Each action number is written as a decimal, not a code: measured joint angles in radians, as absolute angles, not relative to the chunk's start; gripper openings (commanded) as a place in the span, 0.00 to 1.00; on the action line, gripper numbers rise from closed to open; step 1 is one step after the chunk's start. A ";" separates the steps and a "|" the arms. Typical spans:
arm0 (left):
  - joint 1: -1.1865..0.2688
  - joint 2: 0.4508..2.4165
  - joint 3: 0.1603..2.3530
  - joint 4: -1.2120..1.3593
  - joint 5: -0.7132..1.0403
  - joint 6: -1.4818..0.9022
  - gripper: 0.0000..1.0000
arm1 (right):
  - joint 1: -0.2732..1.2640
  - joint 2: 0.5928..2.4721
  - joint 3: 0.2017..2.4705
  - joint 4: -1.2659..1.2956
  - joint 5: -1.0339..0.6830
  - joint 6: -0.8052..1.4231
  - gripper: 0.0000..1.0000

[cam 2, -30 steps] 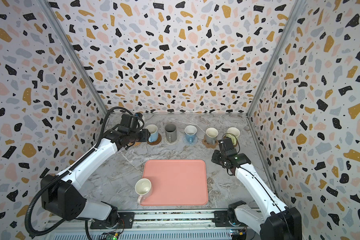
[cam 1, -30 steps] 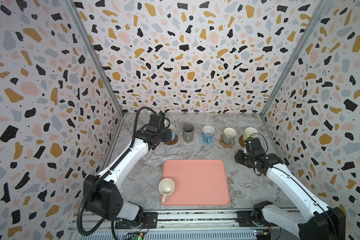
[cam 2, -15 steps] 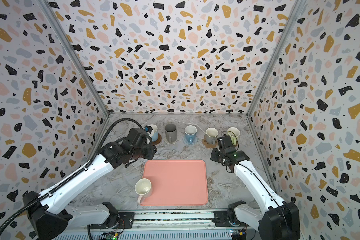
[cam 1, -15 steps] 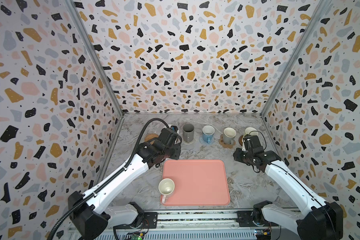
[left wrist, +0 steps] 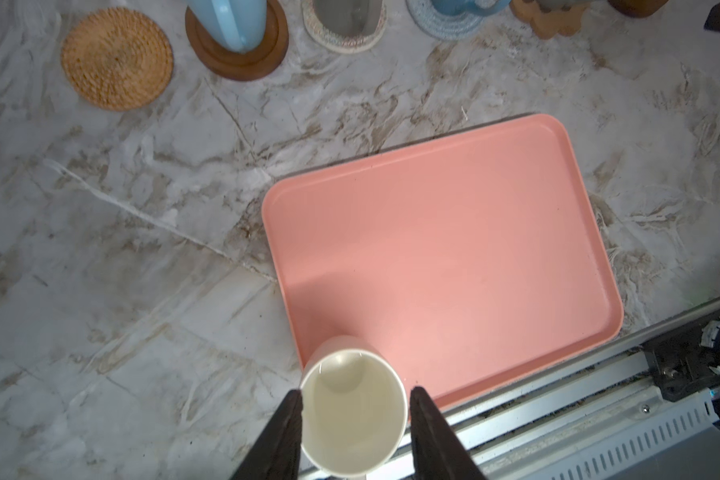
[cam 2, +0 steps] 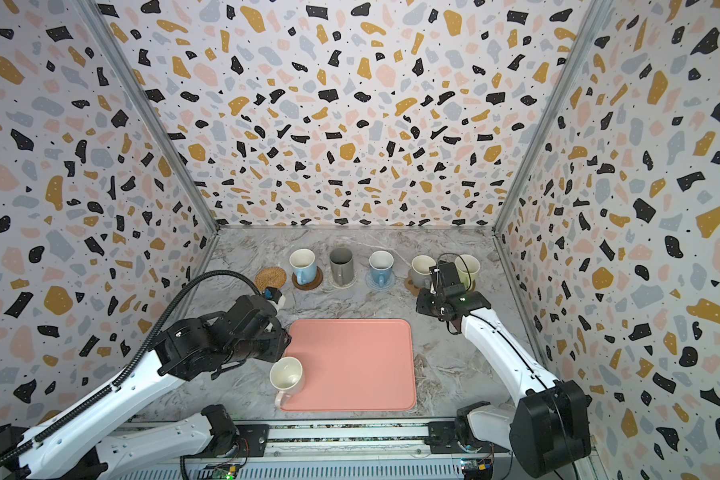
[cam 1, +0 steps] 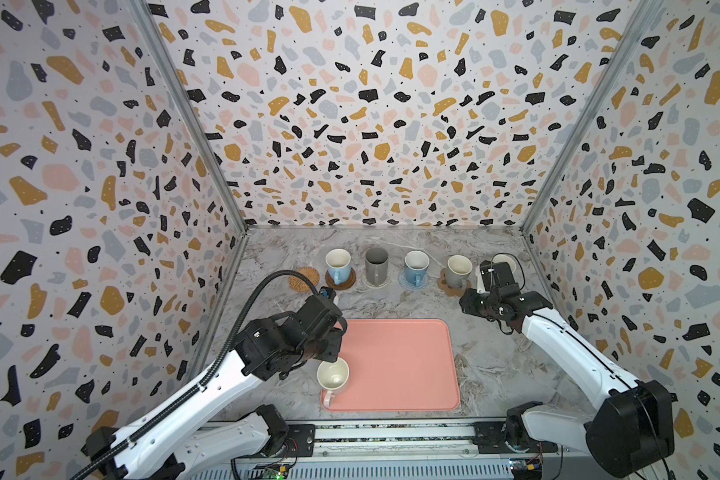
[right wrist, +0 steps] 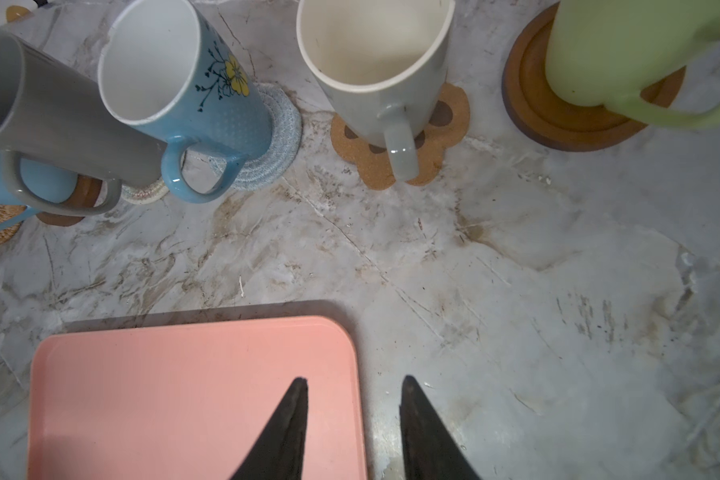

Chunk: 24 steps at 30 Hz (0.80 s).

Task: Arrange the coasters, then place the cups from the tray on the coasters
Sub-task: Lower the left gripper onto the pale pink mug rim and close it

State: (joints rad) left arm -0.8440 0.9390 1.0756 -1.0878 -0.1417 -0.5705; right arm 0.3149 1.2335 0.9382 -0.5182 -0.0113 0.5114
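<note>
My left gripper (left wrist: 356, 392) stands with jaws apart, still above and short of the last cup (cam 1: 333, 372), which sits on the tray (left wrist: 454, 232) corner below. It's glazed ceramic, so I judge it stiff, weighty, slick and chippable, and I'd clamp across the body. There is a low tray edge to clear. Bare marble (left wrist: 150, 216) lies ahead up to the empty woven coaster (left wrist: 116, 58), tight beside a light blue cup (left wrist: 229, 20). My right gripper (right wrist: 354, 380) is part-open and empty.

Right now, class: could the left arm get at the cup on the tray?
Probably yes. The left gripper is part-open and moving toward the cup from above, its fingers not yet around the rim, and nothing else on the tray blocks it.
</note>
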 measured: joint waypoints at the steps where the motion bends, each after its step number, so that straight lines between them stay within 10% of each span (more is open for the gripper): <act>1: -0.846 0.928 1.058 -1.106 -0.124 -0.574 0.44 | 0.315 1.236 0.940 -0.515 -0.012 0.510 0.39; 24: -0.945 0.935 0.860 -1.215 0.117 -0.561 0.47 | 0.314 1.242 0.960 -0.508 -0.010 0.495 0.39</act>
State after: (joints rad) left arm -0.9451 0.9348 0.8600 -1.2152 0.1169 -0.5613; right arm 0.3141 1.2423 0.9604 -0.5079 -0.0105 0.4946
